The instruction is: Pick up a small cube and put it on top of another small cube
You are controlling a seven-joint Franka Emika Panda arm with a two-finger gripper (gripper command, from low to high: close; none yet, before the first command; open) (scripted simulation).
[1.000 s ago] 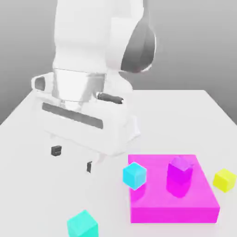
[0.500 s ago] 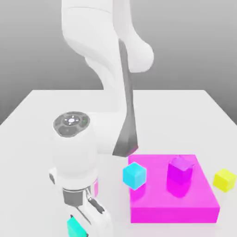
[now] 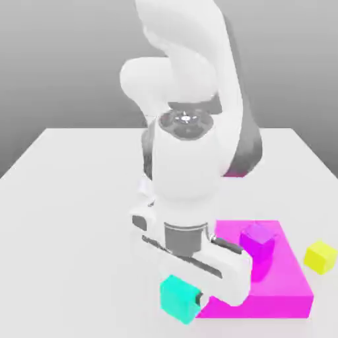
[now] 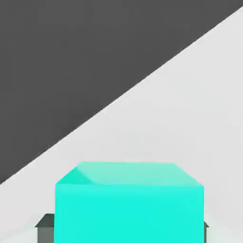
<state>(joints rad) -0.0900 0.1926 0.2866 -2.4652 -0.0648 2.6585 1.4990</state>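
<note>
End effector (image 3: 188,305) clamped on small teal cube (image 3: 178,298), held just above tabletop (image 3: 72,198) beside magenta block (image 3: 290,287); judgement: carry level, keep squeeze steady, centre squarely over target cube before lowering, release only once faces sit flush

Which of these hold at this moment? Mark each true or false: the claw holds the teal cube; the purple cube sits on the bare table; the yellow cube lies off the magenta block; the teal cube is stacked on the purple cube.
1. The claw holds the teal cube. True; the hand view shows the cube between the fingers.
2. The purple cube sits on the bare table. False; it rests on the magenta block.
3. The yellow cube lies off the magenta block. True.
4. The teal cube is stacked on the purple cube. False; they are apart.
</note>
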